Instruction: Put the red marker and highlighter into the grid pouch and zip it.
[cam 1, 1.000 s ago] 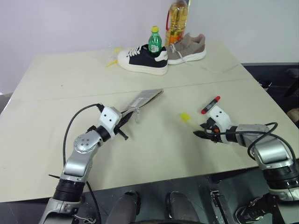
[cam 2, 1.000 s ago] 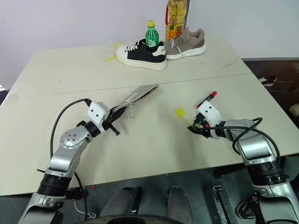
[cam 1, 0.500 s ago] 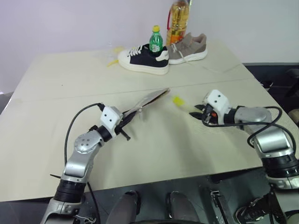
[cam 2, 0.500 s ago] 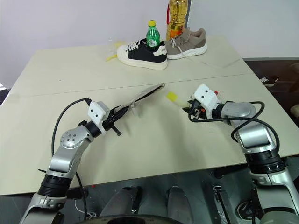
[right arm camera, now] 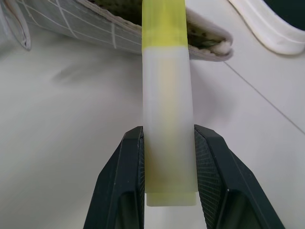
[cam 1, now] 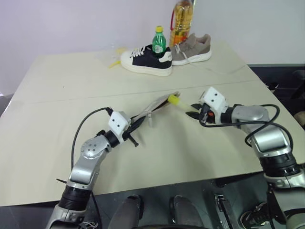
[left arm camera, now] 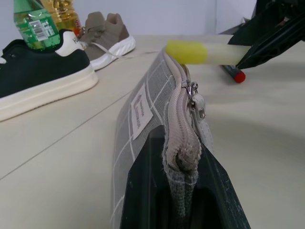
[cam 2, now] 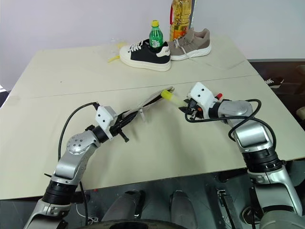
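Note:
My left gripper (cam 1: 137, 122) is shut on one end of the grid pouch (cam 1: 157, 105), holding the grey case tilted off the table with its zipper edge (left arm camera: 183, 102) up. The mouth at the pouch's far end is parted. My right gripper (cam 1: 193, 112) is shut on the highlighter (right arm camera: 167, 114), gripping the pale barrel near its rear. The yellow cap (cam 1: 173, 99) rests right at the pouch's open end. The red marker (cam 2: 218, 96) lies on the table just behind my right hand, and its red tip (left arm camera: 236, 76) is seen past the pouch.
At the far side of the table (cam 1: 57, 119) stand a black-and-white sneaker (cam 1: 145, 59), a tan sneaker (cam 1: 193, 47), a green bottle (cam 1: 158, 42) and a tall oil bottle (cam 1: 181, 21). A crumpled clear wrapper (cam 1: 112, 58) lies left of the shoes.
My right gripper has lifted the highlighter off the table and carried it left to the pouch's open end. The left gripper with the pouch shifted slightly right.

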You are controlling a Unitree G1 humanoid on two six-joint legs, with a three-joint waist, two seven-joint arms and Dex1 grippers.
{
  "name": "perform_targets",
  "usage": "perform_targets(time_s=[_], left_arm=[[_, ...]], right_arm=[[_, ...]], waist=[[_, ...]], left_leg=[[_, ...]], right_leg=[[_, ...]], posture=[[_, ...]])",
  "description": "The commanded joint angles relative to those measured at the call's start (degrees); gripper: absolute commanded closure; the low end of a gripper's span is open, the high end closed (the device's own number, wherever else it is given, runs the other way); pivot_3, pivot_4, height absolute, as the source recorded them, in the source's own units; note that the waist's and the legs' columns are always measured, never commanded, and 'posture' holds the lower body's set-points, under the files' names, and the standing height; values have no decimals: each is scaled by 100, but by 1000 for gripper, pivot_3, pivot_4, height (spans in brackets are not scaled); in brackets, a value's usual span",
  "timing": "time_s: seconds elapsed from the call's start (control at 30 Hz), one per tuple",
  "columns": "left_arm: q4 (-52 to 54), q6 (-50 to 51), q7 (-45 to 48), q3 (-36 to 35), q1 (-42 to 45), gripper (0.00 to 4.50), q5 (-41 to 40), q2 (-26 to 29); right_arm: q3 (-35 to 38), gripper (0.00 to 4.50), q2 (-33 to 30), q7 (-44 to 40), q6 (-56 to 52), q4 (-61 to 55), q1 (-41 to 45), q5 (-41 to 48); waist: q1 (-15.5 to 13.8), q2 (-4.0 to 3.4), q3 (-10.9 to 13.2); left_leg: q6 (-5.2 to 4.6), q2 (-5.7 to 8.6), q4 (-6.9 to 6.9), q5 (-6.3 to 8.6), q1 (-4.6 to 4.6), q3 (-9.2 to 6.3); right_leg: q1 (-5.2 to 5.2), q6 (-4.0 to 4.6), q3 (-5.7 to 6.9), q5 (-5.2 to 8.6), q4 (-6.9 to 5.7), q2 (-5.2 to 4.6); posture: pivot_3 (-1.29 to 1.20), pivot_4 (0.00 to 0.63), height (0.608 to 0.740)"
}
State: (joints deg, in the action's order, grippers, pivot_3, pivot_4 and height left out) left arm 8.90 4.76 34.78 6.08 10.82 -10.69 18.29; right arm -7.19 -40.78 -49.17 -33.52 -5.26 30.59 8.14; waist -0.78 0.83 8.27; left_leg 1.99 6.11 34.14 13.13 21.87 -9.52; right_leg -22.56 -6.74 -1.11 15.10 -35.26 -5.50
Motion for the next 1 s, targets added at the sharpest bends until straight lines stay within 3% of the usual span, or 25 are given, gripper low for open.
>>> perform_targets(time_s=[0.03,0.5,0.7,0.8,0.83,0.87,1.0], left_arm=[[335,-15,13,63,-12,4500,-45,-24],[571,74,692,458,132,4500,7,500],[585,227,986,611,284,4500,-70,544],[563,259,999,631,309,4500,-57,522],[554,263,997,632,307,4500,-46,517],[542,258,986,627,286,4500,-30,512],[508,156,885,576,191,4500,42,486]], right_arm=[[-45,3641,-35,-19,89,-97,141,-85],[-1090,3641,-1046,-630,2484,-152,104,-1785],[-1235,3641,-895,-750,3300,-214,206,-2090],[-1148,3641,-741,-960,3166,-360,168,-1832],[-1109,2613,-710,-1021,3072,-373,156,-1779],[-1021,2331,-688,-1054,2960,-395,150,-1703],[-581,444,-569,-1035,2390,-556,147,-1256]], waist=[[2,0,0],[7,-1,1],[7,-1,1],[7,-1,1],[8,-1,1],[6,-1,1],[-1,-1,1]], left_leg=[[0,0,0,0,0,0],[0,-1,0,0,-1,3],[0,-1,0,0,-2,3],[0,-1,0,0,-2,1],[0,-1,0,0,-2,0],[0,-1,0,0,-1,0],[0,-1,1,0,-1,0]], right_leg=[[0,0,0,0,0,0],[0,0,0,0,-1,1],[1,0,0,0,-1,2],[1,0,0,0,-1,2],[1,0,0,0,-1,2],[0,0,0,0,-1,2],[1,0,-1,0,-1,0]], posture=[[0,150,740],[0,150,740],[0,150,740],[0,150,740],[0,150,740],[0,150,740],[0,150,740]])
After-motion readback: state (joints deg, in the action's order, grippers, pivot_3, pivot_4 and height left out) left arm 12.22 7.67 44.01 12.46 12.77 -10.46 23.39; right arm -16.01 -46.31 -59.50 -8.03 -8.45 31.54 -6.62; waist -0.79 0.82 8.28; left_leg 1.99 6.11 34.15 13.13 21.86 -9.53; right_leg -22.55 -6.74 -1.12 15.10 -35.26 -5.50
